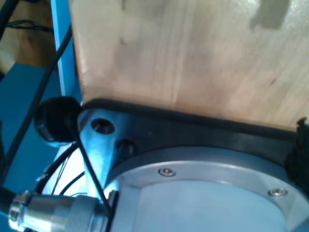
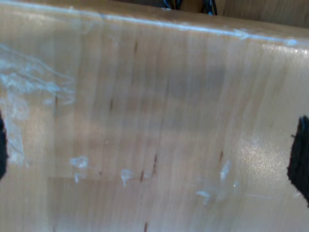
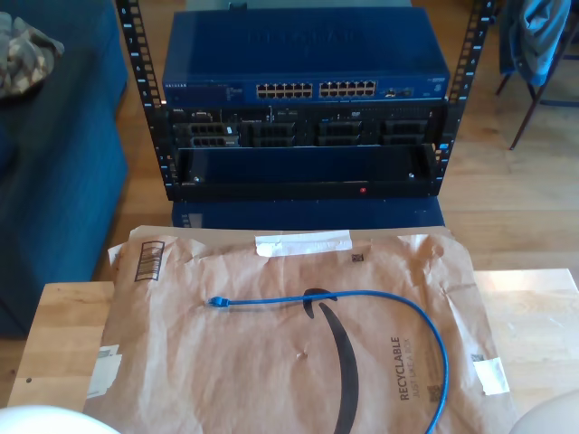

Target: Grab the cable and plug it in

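brown paper (image 3: 298,362) is lying nearest the exterior camera, spread flat over the wooden bench (image 3: 68,334), and the cable (image 3: 362,297) is resting on it. one plug (image 3: 217,303) is sitting toward the exterior view's left; from there the cable is running right, then curving back toward the near edge, where its other end (image 3: 432,418) is trailing off.

beyond the bench, a rack (image 3: 303,99) is standing at the far side, with a blue switch (image 3: 308,68) on top showing a row of ports (image 3: 317,90).

my first gripper's camera is looking at bare wood (image 1: 193,58) and an arm's metal base (image 1: 203,193); my second gripper's camera is looking at plain wood (image 2: 154,125). dark finger edges (image 2: 300,157) are peeking in at the sides, and both sets of fingers are open.

judging from this, the grab is not yet begun: nothing is touching the cable. the next move is calling for an arm to come down over the plug end on the exterior view's left, pinching just behind the plug so it can be aimed at a port.
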